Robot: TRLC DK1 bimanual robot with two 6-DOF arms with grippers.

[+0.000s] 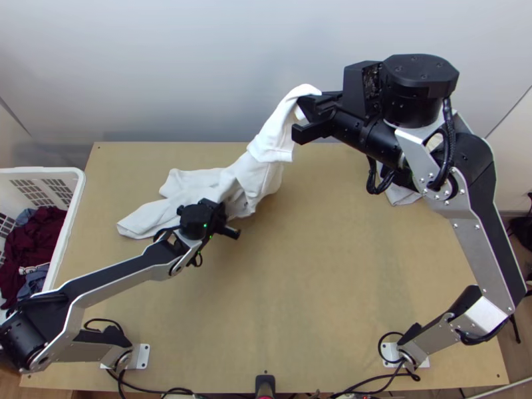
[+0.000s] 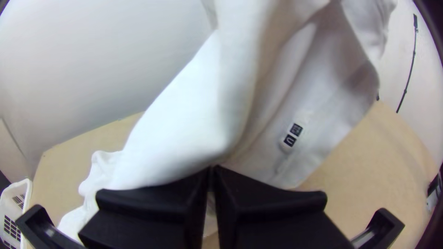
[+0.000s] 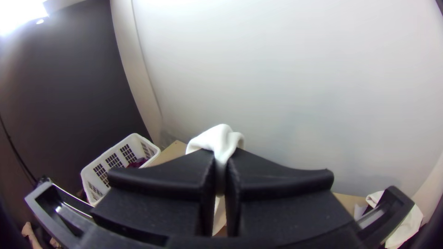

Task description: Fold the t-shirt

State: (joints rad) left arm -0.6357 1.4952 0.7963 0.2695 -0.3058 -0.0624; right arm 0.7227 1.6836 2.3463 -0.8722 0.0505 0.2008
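Two grippers have got hold of the white t-shirt. The right gripper is up over the table's far edge, its wide black fingers almost closed, with a narrow bunch of fabric squeezed between them and a floppy bit poking out past the tips. The left gripper is low over the table, left of its middle, fingertips together right where the shirt's folds come in, so it looks nipped there too. As for the shirt, it's a loose, bunched slope running down from the right gripper, with the rest lying rumpled on the table's far left part. A small black-printed label shows on the fabric. The white laundry basket with dark red clothes sits off the table's left side, and there's more white cloth at its far right.
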